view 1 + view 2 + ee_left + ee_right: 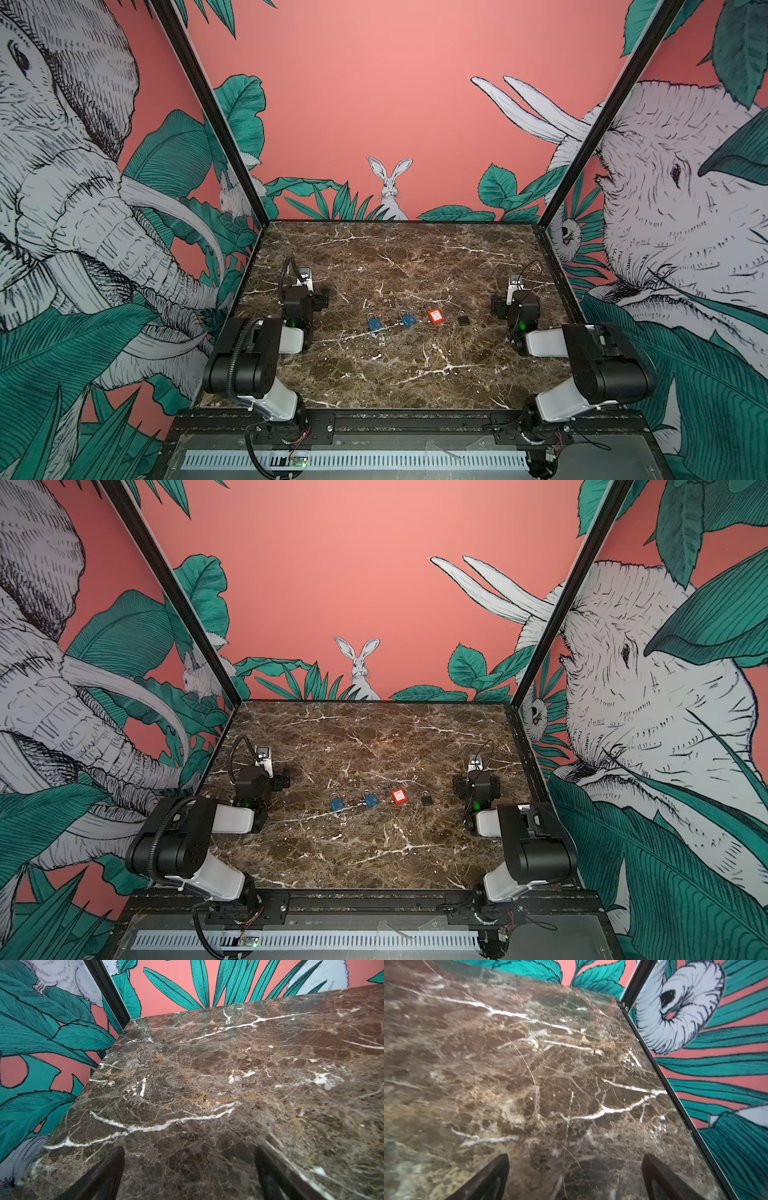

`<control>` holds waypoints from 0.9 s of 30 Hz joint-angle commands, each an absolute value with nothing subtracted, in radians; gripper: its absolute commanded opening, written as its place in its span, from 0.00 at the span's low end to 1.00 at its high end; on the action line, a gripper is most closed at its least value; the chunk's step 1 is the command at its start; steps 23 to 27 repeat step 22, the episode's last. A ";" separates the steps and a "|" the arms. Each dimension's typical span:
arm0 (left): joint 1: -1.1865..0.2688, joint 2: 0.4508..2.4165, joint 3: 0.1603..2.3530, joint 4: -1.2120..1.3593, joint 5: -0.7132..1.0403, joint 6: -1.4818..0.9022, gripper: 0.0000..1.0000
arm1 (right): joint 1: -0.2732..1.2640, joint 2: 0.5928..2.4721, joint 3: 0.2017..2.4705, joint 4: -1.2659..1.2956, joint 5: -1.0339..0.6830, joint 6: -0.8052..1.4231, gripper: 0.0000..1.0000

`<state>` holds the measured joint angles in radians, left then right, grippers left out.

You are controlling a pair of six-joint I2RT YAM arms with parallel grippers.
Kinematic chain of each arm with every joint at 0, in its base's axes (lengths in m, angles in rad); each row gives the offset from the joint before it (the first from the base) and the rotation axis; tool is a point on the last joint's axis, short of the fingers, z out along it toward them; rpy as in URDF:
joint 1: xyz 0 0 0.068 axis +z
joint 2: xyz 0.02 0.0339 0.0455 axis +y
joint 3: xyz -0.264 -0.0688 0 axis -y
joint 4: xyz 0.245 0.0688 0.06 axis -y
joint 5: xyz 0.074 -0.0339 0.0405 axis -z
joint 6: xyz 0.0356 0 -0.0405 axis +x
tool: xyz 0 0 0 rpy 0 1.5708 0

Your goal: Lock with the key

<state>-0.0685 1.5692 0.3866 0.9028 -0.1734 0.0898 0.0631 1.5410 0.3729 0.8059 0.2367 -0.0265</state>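
The left arm (249, 365) rises from the front left corner of the marble counter (395, 257) and is folded back on itself, elbow high and forearm reaching toward the back. Its left gripper (322, 300) sits low near the left edge. In the left wrist view, the left gripper (190, 1148) shows both dark fingers (104, 1176) spread wide with only bare marble between them, aimed at the back left corner. Four padlocks lie in one row across the middle of the counter, parallel to the front edge, each apart from its neighbour and well apart from both grippers. They are a blue padlock (374, 324), a second blue padlock (409, 320), a red padlock (436, 316) and a smaller black padlock (463, 319). The shackles point toward the back edge. Whether a key sits in any lock is too small to tell. The right arm (598, 365) mirrors the left from the front right corner, with the right gripper (498, 305) low near the right edge. In its wrist view, the right gripper (576, 1155) has its fingers (660, 1176) parted just as wide over bare marble, facing the back right corner.
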 commanded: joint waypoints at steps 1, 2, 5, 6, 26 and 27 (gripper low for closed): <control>-0.064 1.552 0.411 0.870 -0.140 0.099 0.98 | 0.049 1.527 0.404 0.839 0.185 0.003 0.98; -0.065 1.552 0.411 0.873 -0.140 0.098 0.98 | 0.049 1.529 0.404 0.844 0.185 0.003 0.98; -0.064 1.552 0.408 0.875 -0.142 0.100 0.98 | 0.049 1.527 0.403 0.843 0.184 0.001 0.98; -0.064 1.550 0.404 0.880 -0.138 0.100 0.98 | 0.049 1.529 0.401 0.850 0.186 0.001 0.98; -0.064 1.549 0.405 0.878 -0.130 0.101 0.98 | 0.050 1.528 0.399 0.852 0.186 -0.001 0.98; -0.064 1.549 0.405 0.878 -0.130 0.101 0.98 | 0.050 1.528 0.399 0.852 0.186 -0.001 0.98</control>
